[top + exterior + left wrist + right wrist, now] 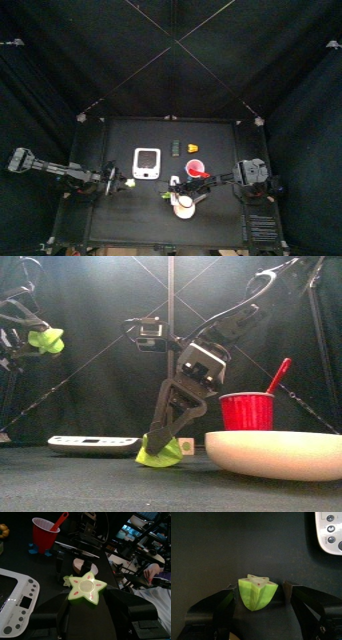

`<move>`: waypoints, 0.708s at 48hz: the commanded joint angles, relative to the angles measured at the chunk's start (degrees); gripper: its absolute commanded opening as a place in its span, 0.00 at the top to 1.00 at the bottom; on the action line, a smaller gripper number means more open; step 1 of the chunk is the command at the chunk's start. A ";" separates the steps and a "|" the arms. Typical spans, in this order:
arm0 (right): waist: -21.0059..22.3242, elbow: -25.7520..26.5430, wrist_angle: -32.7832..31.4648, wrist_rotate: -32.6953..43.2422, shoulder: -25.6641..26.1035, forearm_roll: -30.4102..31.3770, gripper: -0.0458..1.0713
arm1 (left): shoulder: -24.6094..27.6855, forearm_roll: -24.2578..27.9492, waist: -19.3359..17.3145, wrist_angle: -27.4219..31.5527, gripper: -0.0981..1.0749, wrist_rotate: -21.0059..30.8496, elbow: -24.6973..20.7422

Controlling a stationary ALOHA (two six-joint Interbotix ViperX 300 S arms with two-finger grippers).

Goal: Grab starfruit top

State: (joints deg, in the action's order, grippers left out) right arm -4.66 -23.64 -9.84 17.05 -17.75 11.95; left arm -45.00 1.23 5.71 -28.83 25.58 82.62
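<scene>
Low in the centre of the front view, the right claw [163, 446] stands released, its jaws straddling the starfruit [162, 452] on the worktop [80, 481] ready to clench, while the left claw [40, 341], upper left, grasps another starfruit piece [46, 342].

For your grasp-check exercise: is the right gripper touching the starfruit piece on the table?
Cannot tell. In the right wrist view the right gripper straddles the starfruit piece, open, with a visible gap between one jaw and the fruit, but whether the other jaw touches it isn't clear.
</scene>
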 commanded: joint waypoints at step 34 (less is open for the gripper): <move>0.62 1.14 -0.18 -0.09 1.49 -0.88 0.25 | 0.18 -0.09 0.00 -0.26 0.45 -0.26 -0.70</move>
State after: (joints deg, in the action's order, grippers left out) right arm -4.31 -23.64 -10.02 16.96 -17.84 11.16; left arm -45.00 1.23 5.71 -28.74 25.40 82.62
